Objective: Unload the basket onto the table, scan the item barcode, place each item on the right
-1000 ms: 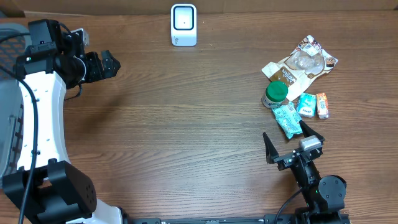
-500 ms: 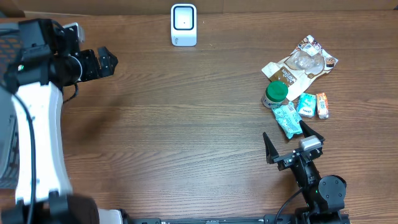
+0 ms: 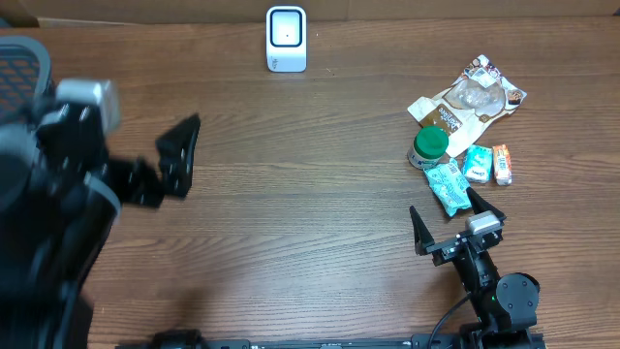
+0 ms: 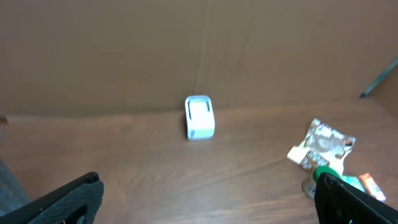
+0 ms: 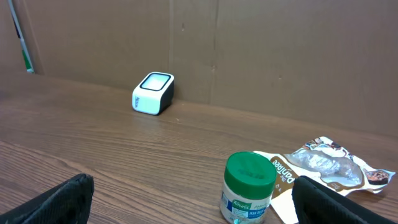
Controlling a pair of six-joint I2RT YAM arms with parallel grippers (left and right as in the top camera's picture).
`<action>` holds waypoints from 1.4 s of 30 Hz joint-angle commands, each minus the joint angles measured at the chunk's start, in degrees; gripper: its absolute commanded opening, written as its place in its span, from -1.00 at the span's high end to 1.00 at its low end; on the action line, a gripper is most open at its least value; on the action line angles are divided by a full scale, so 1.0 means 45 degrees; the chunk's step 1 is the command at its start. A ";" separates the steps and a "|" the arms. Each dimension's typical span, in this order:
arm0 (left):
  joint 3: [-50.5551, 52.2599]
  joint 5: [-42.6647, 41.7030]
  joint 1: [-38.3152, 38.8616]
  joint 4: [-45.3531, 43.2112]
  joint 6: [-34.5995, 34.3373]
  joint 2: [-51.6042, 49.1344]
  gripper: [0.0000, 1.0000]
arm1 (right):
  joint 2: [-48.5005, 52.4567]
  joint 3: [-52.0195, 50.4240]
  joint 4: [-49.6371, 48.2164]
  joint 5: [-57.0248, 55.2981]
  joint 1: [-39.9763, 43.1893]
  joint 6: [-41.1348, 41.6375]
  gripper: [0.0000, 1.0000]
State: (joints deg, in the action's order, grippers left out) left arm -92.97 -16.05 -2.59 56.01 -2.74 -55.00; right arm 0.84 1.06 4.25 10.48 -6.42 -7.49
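Note:
A white barcode scanner (image 3: 286, 39) stands at the table's back edge; both wrist views show the scanner (image 4: 199, 116) (image 5: 153, 93). The items lie in a group at the right: a green-lidded jar (image 3: 429, 145) (image 5: 249, 186), a clear snack bag (image 3: 470, 102) (image 5: 329, 165), two teal packets (image 3: 447, 186) and an orange packet (image 3: 502, 163). My right gripper (image 3: 450, 225) is open and empty just in front of the teal packets, facing the jar. My left gripper (image 3: 167, 170), blurred, is open and empty over the left side of the table, far from the items.
A brown cardboard wall (image 5: 280, 50) runs behind the table. A grey mesh basket shows at the far left edge. Bare wood (image 3: 310, 194) lies between the two arms.
My left arm has risen and turned, still open. The right arm and all items have stayed put.

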 commanded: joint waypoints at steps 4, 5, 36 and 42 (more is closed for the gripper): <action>-0.0058 0.0024 0.0121 0.0423 0.0330 0.1603 -0.99 | -0.0151 -0.0136 -0.0078 -0.0068 -0.0063 -0.0019 -1.00; 0.0029 0.0170 0.0136 0.0413 0.0427 0.1792 -1.00 | -0.0151 -0.0136 -0.0078 -0.0068 -0.0063 -0.0019 -0.99; 1.7452 0.2166 0.0559 -1.0924 0.2807 1.1434 -1.00 | -0.0151 -0.0136 -0.0078 -0.0068 -0.0063 -0.0019 -1.00; 1.8544 0.3376 0.0554 -1.1166 0.2905 1.2186 -1.00 | -0.0151 -0.0136 -0.0078 -0.0068 -0.0063 -0.0019 -0.99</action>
State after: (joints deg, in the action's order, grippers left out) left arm -11.60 -4.84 0.30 6.81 8.34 -1.41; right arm 0.84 1.06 4.14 10.48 -6.42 -7.51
